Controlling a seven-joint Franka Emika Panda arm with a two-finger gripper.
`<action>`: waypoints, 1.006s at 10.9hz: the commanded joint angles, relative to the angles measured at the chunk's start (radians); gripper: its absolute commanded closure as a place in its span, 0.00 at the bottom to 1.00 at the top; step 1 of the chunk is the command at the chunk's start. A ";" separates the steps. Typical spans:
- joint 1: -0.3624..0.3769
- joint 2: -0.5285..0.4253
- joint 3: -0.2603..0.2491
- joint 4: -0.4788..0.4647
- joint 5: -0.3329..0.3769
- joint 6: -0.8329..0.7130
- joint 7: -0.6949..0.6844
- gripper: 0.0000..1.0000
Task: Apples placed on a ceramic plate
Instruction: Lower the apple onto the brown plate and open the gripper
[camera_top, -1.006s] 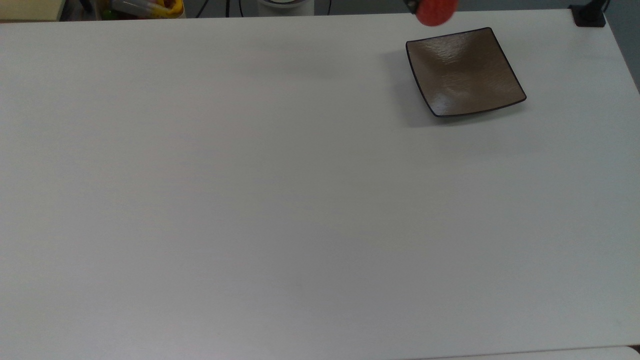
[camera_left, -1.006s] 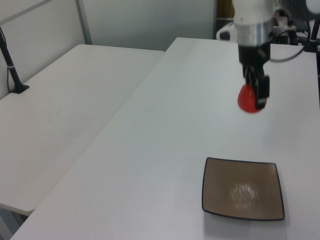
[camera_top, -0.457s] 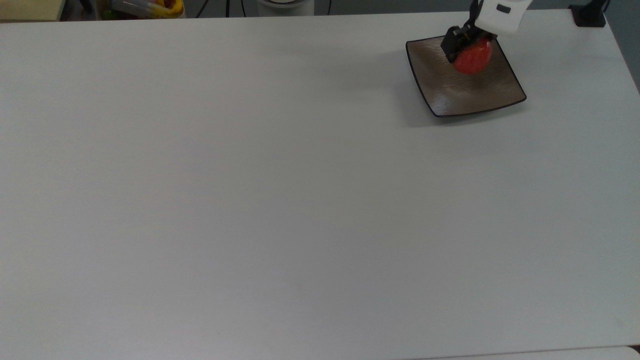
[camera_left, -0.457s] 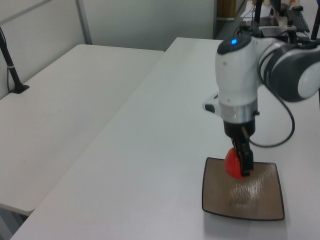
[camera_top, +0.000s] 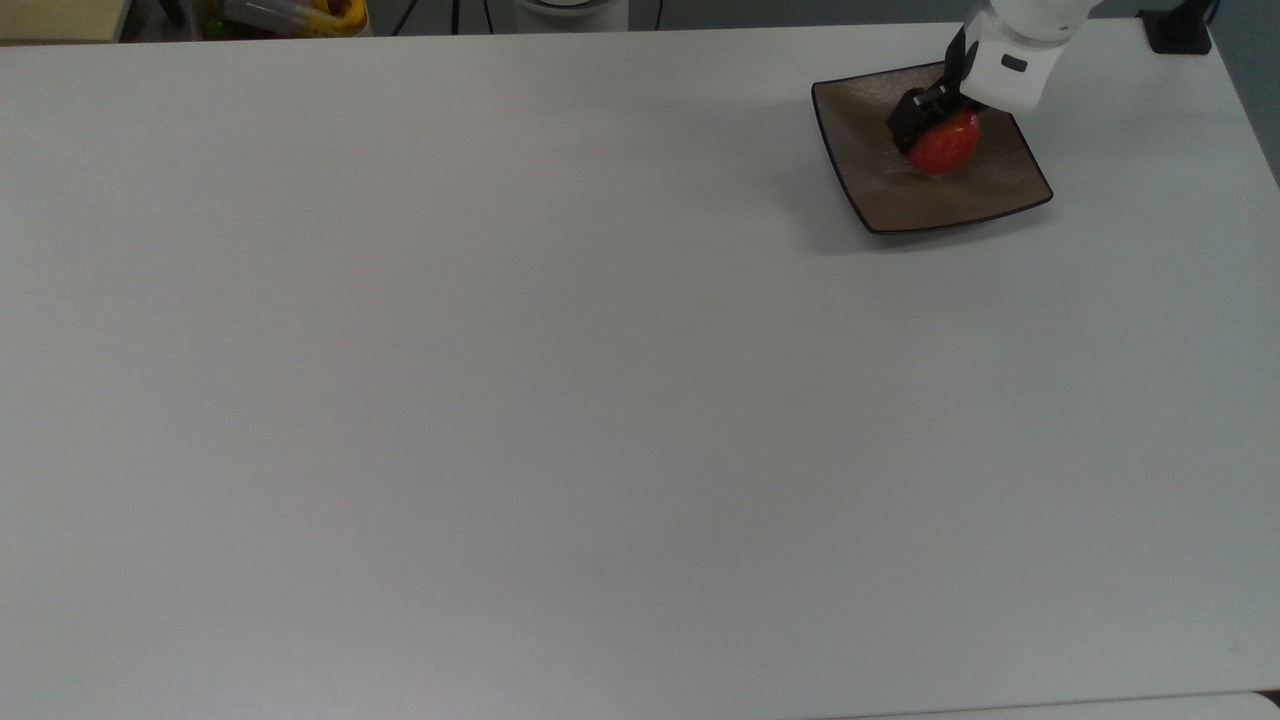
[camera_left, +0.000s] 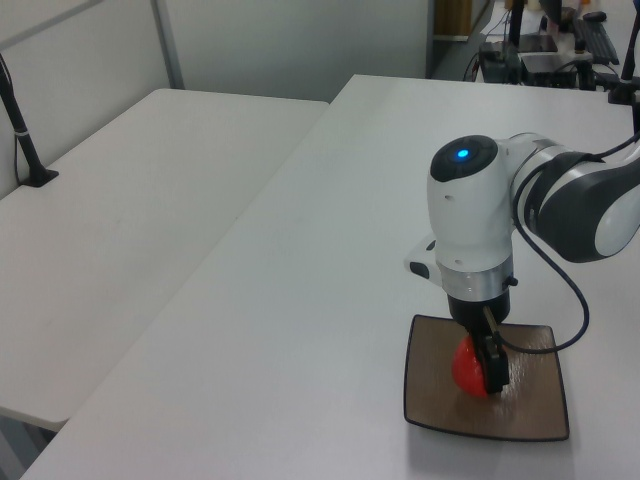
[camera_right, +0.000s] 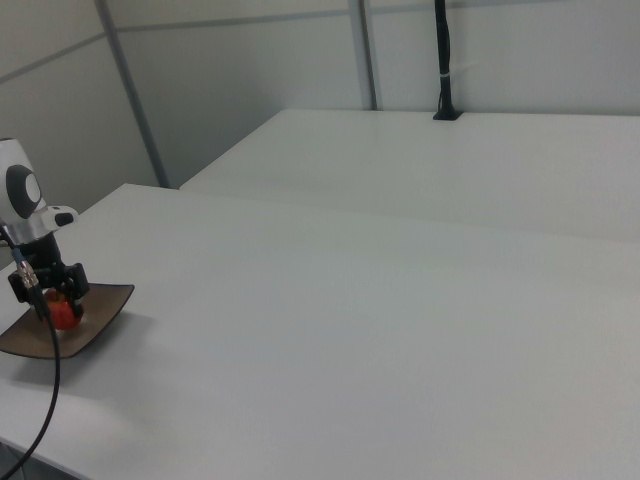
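A small red apple (camera_top: 945, 146) sits low over the middle of the square brown ceramic plate (camera_top: 890, 195), at the far right of the top view. My gripper (camera_top: 935, 125) is shut on the apple, one dark finger on each side. In the left view the apple (camera_left: 467, 368) rests at the plate's (camera_left: 530, 415) centre under my gripper (camera_left: 482, 365). The right view shows the apple (camera_right: 63, 312) on the plate (camera_right: 100, 320) at the lower left, with my gripper (camera_right: 52, 288) over it.
The wide white table (camera_top: 500, 400) spreads left of the plate. A black post base (camera_top: 1178, 30) stands at the top view's top right corner. A second white table (camera_left: 120, 220) lies alongside. A black cable (camera_left: 570, 300) hangs from the arm.
My gripper has come down with the apple from above the table's far edge onto the middle of the plate, dropping lower over the last half second.
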 joint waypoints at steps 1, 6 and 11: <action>0.007 0.013 -0.007 -0.013 -0.021 0.030 0.021 0.79; 0.010 0.012 -0.007 -0.021 -0.043 0.025 0.019 0.00; -0.002 -0.086 -0.007 -0.012 -0.029 0.001 0.024 0.00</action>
